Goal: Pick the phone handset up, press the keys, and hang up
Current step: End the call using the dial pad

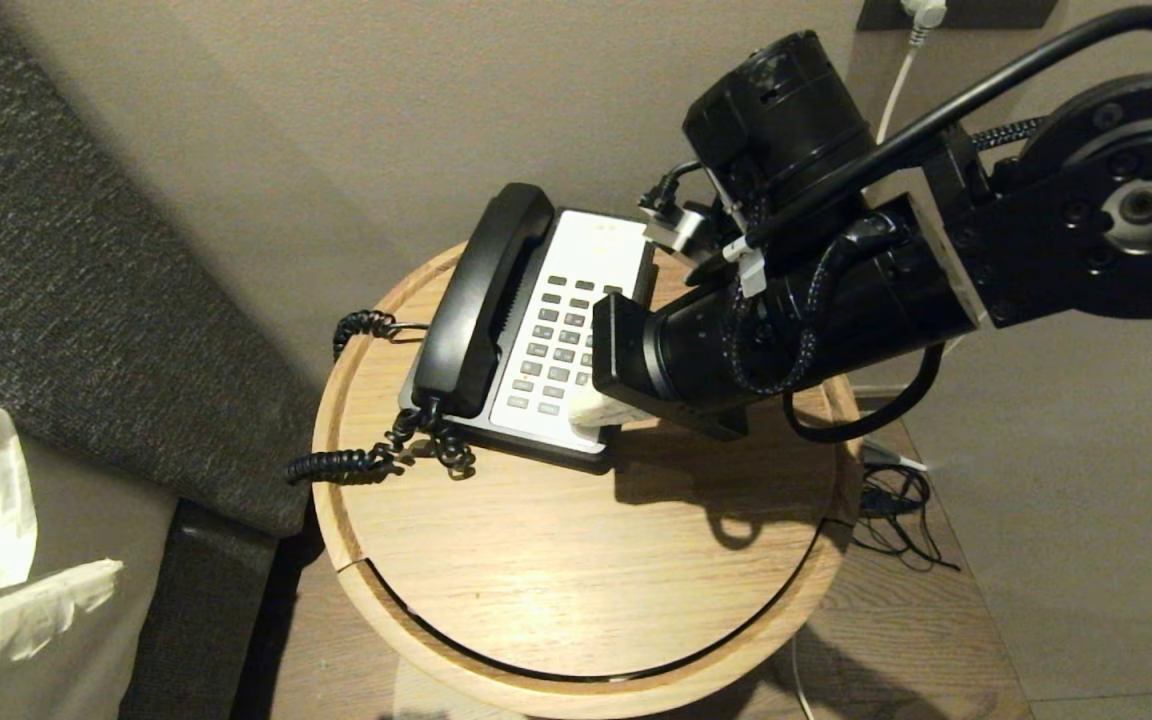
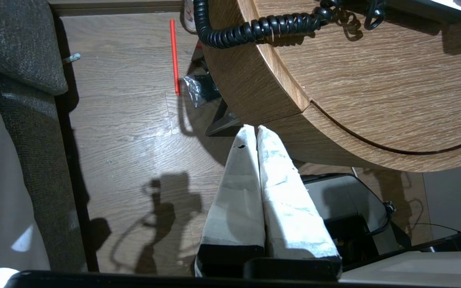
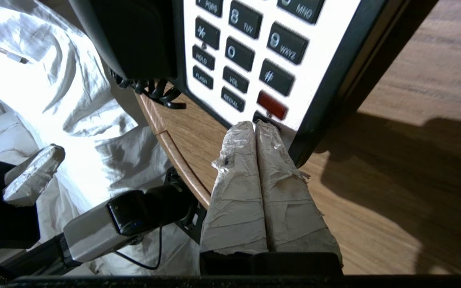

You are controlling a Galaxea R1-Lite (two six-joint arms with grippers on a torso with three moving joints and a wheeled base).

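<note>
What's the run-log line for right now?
long matte black plastic handset: on cradle | right gripper: shut, fingers at bottom row of dark grey rectangular keys | left gripper: shut, parked left of round wooden table

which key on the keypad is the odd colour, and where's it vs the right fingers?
The red key, in the keypad's last rows below the # key. All other keys are dark grey. The right gripper, fingers shut, has its tips just short of it.

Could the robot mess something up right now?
Maybe. The right pincer, shut, hovers at the bottom edge of the small dark grey keys, so it might hit the wrong one. The long black plastic handset sits in its cradle, so any press wouldn't follow a pickup. The left pincer waits left of the round wooden table.
</note>
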